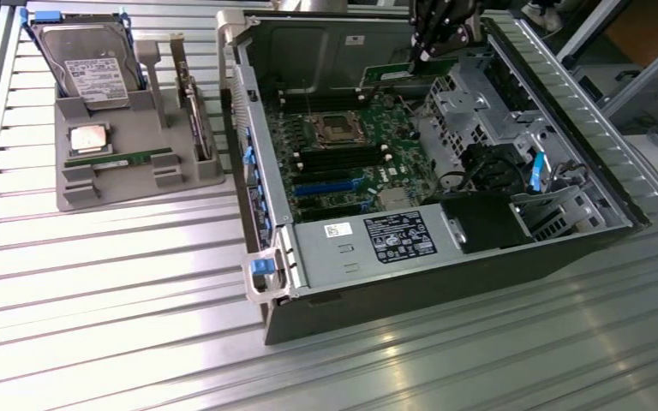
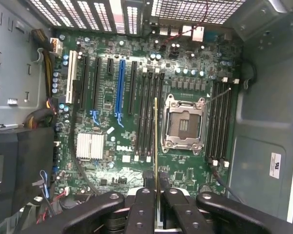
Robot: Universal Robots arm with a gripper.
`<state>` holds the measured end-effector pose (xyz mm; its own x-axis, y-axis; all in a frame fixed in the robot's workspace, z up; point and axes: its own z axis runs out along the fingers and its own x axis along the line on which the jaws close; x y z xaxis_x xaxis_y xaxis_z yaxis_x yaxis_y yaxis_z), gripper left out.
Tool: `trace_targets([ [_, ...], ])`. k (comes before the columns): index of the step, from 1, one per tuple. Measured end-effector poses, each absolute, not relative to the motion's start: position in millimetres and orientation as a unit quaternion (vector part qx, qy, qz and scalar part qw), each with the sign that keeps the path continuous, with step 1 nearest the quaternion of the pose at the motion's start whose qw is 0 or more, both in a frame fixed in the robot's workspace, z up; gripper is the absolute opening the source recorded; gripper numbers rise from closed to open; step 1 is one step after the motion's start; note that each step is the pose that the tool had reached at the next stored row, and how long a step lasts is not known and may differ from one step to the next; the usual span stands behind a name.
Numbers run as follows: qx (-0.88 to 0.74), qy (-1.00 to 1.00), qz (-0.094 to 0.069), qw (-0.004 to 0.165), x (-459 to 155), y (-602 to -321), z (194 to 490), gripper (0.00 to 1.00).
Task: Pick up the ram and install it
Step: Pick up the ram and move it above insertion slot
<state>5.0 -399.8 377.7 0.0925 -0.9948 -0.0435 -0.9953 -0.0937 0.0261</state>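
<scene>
My gripper (image 1: 427, 51) hangs over the far end of the open computer case (image 1: 306, 257), shut on the ram (image 1: 403, 74), a long narrow green board. In the wrist view the ram (image 2: 155, 141) shows edge-on as a thin gold-green line running out from between the black fingers (image 2: 147, 179). It is held above the motherboard (image 2: 107, 161), roughly in line with the black memory slots (image 2: 149, 112) beside the empty processor socket (image 2: 183, 124). It hangs clear of the slots.
A grey holder (image 1: 89, 193) on the exterior view's left carries a hard drive (image 1: 83, 64), a silver processor chip (image 1: 89, 137) and another green stick (image 1: 117, 160). More memory slots (image 2: 219, 122) lie beyond the socket. Case walls, a drive cage (image 1: 466, 103) and cables (image 2: 44, 114) surround the board.
</scene>
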Motion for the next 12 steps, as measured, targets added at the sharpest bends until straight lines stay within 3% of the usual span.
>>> trace_targets([
  [12, -0.708, 0.705, 0.024, 0.004, 12.9, -399.8, 377.2, 0.13],
])
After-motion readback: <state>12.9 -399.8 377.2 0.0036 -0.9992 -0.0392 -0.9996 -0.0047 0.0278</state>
